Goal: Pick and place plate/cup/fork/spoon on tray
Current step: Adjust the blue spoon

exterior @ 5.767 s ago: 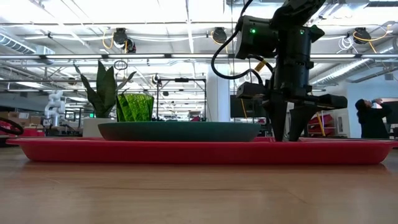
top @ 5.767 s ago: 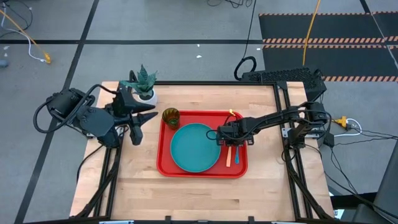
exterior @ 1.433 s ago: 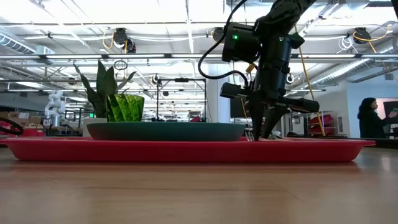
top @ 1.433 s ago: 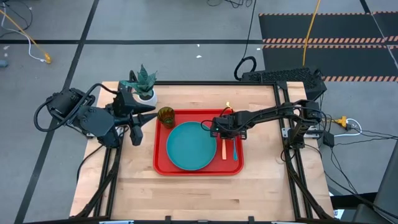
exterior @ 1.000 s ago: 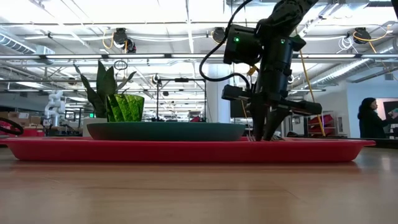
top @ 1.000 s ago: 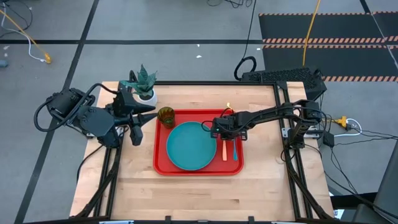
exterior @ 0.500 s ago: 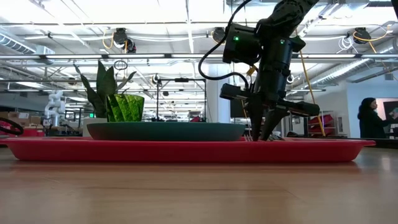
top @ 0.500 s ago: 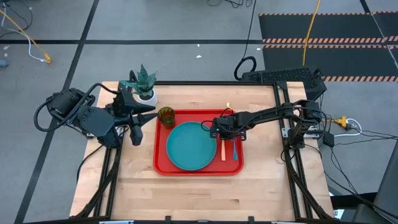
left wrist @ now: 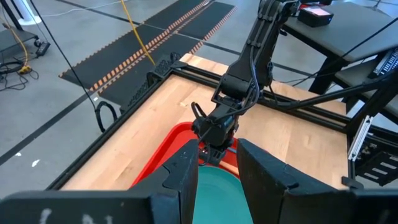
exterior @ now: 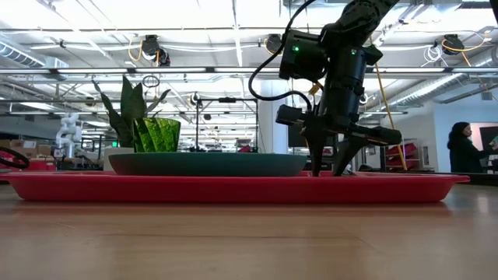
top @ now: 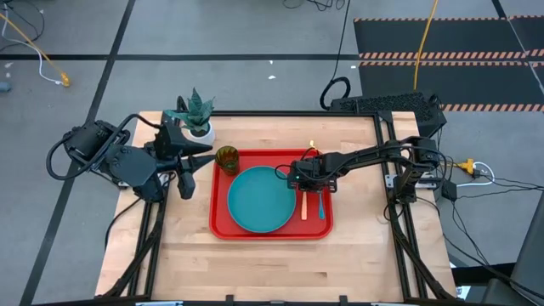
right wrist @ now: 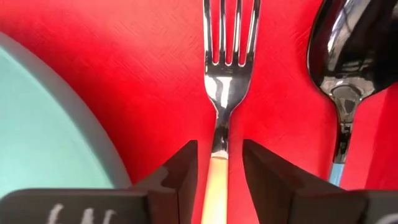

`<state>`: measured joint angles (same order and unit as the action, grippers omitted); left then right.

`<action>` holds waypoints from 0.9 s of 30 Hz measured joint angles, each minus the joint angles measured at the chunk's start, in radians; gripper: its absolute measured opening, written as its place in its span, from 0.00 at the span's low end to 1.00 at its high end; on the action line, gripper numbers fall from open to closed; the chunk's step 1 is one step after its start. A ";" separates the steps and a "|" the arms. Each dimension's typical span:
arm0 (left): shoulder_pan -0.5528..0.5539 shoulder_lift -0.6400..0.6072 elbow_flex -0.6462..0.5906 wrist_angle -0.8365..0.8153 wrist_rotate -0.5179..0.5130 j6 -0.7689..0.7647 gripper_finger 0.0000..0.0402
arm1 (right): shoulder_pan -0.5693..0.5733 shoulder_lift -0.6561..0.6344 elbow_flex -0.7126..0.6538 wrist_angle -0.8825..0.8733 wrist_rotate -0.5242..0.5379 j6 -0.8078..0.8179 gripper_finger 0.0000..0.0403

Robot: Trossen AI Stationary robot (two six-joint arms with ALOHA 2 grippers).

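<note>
The red tray (top: 272,235) lies mid-table. On it rest the teal plate (top: 259,200), the olive-green cup (top: 228,159) at its far left corner, the orange-handled fork (top: 303,206) and the blue-handled spoon (top: 321,206), side by side to the right of the plate. My right gripper (right wrist: 219,146) points down over the fork (right wrist: 224,93), open, with one finger on each side of the fork's neck, where metal meets handle, and a gap on both sides. The spoon's bowl (right wrist: 345,56) lies beside it. My left gripper (top: 185,189) waits open, raised at the table's left.
A white pot with a green plant (top: 195,115) stands at the table's far left, behind the cup. Bare wood (top: 272,263) stretches from the tray to the table's near edge. A person (exterior: 461,148) stands far off in the room.
My right gripper has opened and let go of the fork without moving off. In the low view its fingertips were together half a second ago and are now spread. The fork lies flat on the tray where it was.
</note>
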<state>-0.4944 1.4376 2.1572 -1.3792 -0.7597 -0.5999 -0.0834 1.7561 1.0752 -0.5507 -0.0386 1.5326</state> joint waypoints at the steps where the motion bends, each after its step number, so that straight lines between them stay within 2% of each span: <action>1: 0.000 0.000 0.000 0.000 0.000 0.000 0.28 | 0.000 0.000 0.000 0.000 0.005 0.000 0.30; 8: 0.000 0.000 0.000 0.000 0.000 0.002 0.28 | 0.002 0.000 0.001 -0.004 0.006 -0.018 0.30; 15: 0.000 0.000 0.000 -0.001 0.002 0.019 0.28 | 0.002 -0.044 0.010 -0.089 -0.010 -0.052 0.31; 23: 0.000 0.000 0.000 -0.003 0.002 0.025 0.28 | 0.003 -0.078 0.011 -0.220 0.016 -0.080 0.31; 27: 0.000 0.000 0.000 -0.004 0.002 0.025 0.28 | 0.003 -0.079 0.011 -0.231 0.038 -0.080 0.31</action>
<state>-0.4945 1.4376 2.1571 -1.3830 -0.7574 -0.5744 -0.0803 1.6775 1.0859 -0.7820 -0.0010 1.4530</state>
